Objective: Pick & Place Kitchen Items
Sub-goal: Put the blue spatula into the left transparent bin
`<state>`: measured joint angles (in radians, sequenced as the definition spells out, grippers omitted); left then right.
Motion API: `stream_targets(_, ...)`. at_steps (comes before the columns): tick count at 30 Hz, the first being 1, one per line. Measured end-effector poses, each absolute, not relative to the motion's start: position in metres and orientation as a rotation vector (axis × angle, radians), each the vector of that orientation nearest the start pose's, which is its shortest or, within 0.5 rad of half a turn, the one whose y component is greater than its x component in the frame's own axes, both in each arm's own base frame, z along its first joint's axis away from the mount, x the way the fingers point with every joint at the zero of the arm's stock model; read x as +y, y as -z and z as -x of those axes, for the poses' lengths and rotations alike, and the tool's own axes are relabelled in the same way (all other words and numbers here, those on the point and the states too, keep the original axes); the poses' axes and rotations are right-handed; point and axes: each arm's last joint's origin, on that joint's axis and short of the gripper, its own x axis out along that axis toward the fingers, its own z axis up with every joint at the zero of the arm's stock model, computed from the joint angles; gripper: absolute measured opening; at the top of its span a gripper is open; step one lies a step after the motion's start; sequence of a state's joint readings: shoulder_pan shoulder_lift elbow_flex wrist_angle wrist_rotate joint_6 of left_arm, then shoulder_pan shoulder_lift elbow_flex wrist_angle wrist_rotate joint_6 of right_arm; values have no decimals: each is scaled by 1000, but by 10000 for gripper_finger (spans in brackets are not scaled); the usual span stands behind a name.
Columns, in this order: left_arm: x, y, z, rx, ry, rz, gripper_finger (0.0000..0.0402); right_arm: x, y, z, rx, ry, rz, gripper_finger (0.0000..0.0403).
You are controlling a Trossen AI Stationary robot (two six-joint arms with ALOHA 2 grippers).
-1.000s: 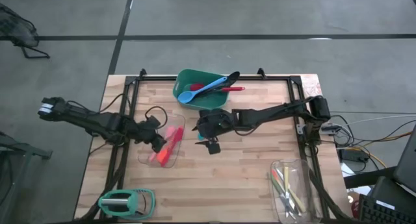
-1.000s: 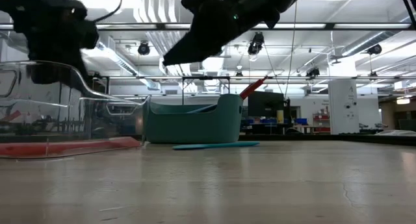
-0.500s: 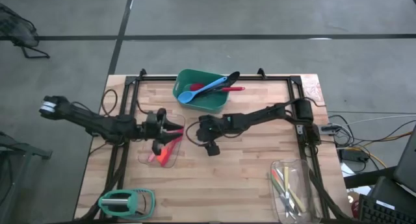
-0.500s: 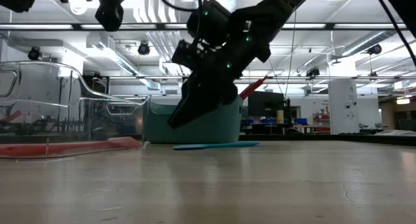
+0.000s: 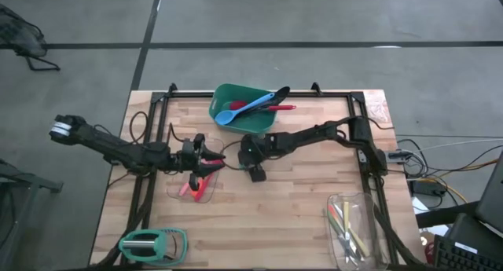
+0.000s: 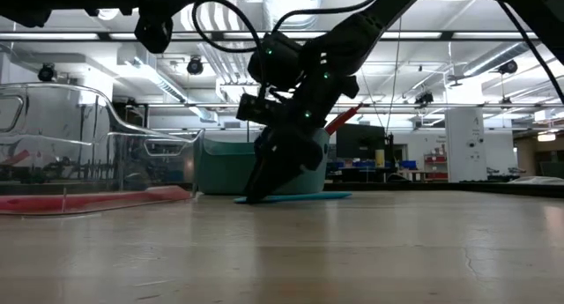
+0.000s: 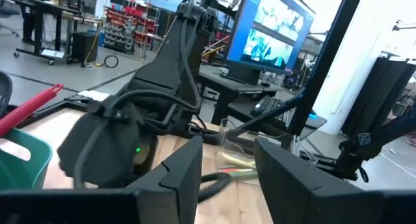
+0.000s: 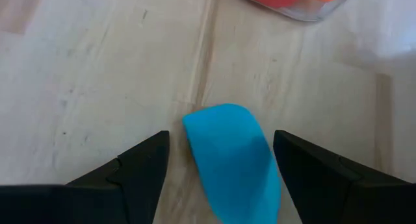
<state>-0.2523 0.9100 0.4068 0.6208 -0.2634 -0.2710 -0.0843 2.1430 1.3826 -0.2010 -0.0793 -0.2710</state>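
Observation:
A blue spatula [image 8: 231,162] lies flat on the wooden table, in front of the green tub [image 5: 233,97] in the low view [image 6: 295,197]. My right gripper [image 8: 221,146] is open, pointing down, with one finger on each side of the spatula's blade and its tips near the table [image 6: 256,191]. My left gripper [image 7: 227,178] is open and empty. It hovers above the left glass tray [image 5: 203,195] and points toward my right gripper [image 5: 242,153]. Red and orange utensils [image 5: 191,184] lie in that tray. A blue spoon [image 5: 250,108], a black slotted spoon and a red utensil lean out of the tub.
A second glass tray [image 5: 355,202] with several slim utensils stands at the near right. A teal-green tool [image 5: 153,243] lies at the near left corner. A dark frame [image 5: 259,92] runs along the table's far and side edges. The two grippers are close together at mid-table.
My right gripper has gone down to the table over the blue spatula, shifting slightly right. My left gripper has risen from the left glass tray, moved toward the table's right, and tipped from pointing down to nearly level.

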Motion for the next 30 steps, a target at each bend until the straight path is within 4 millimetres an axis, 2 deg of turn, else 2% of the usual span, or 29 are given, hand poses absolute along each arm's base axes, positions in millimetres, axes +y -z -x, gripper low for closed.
stream_targets(4,-42,-258,-192,-117,5,302,147,-42,-113,-437,949,-191,111,261)
stream_targets(8,-42,-259,-192,-125,7,304,147,-44,-108,-435,976,-193,103,233)
stream_targets(15,-42,-259,-192,-128,9,305,147,-42,-102,-434,1013,-173,161,166)
stream_targets(19,-42,-259,-192,-128,9,305,147,-42,-102,-434,1013,-168,182,114)
stream_targets(24,-42,-259,-192,-127,10,305,147,-41,-110,-435,986,-149,203,29)
stream_targets(30,-42,-257,-192,-116,10,299,147,-37,-130,-429,980,-137,163,22)
